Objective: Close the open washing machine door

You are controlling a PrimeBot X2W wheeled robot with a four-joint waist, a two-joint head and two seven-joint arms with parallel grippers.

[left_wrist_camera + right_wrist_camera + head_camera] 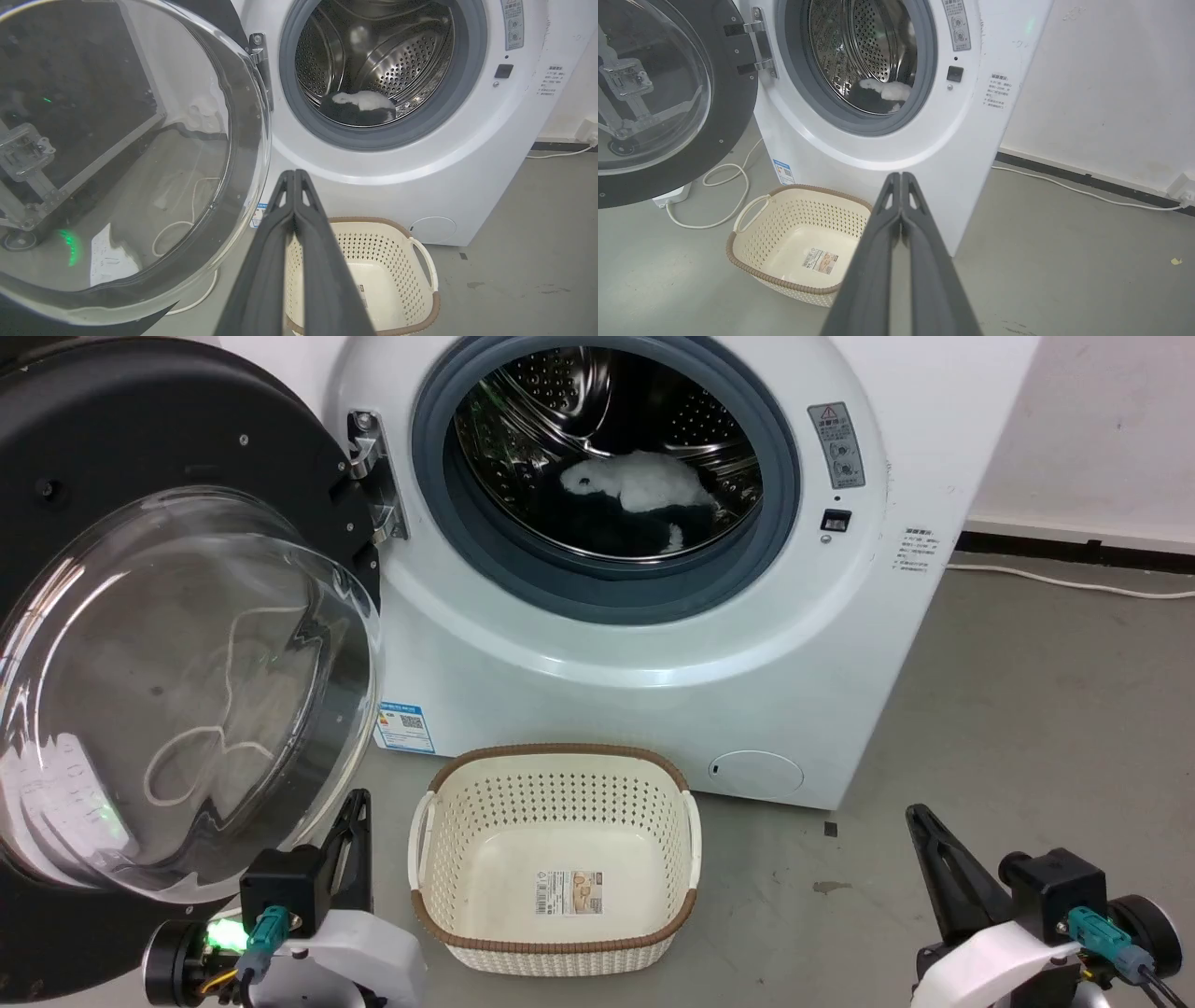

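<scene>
Left claw (pixel 356 803): fingers clenched together with nothing between them, low beside the bottom edge of the door. Whether a finger touches the glass is hard to tell from the head view.
Right claw (pixel 917 814): also clenched and empty, over bare floor, well apart from the left one.
Washing machine door (pixel 140 439): swung wide open, above and to the left of the left claw, hanging on the hinge (pixel 373 476).
Washing machine (pixel 653 663): straight ahead of both claws, its round opening uncovered.
Laundry (pixel 644 485): a white and dark bundle low in the drum.
Basket (pixel 560 753): on the floor between the claws, nearer the left, with just a label inside.
Cable (pixel 724 177): white, looped on the floor under the door.
</scene>
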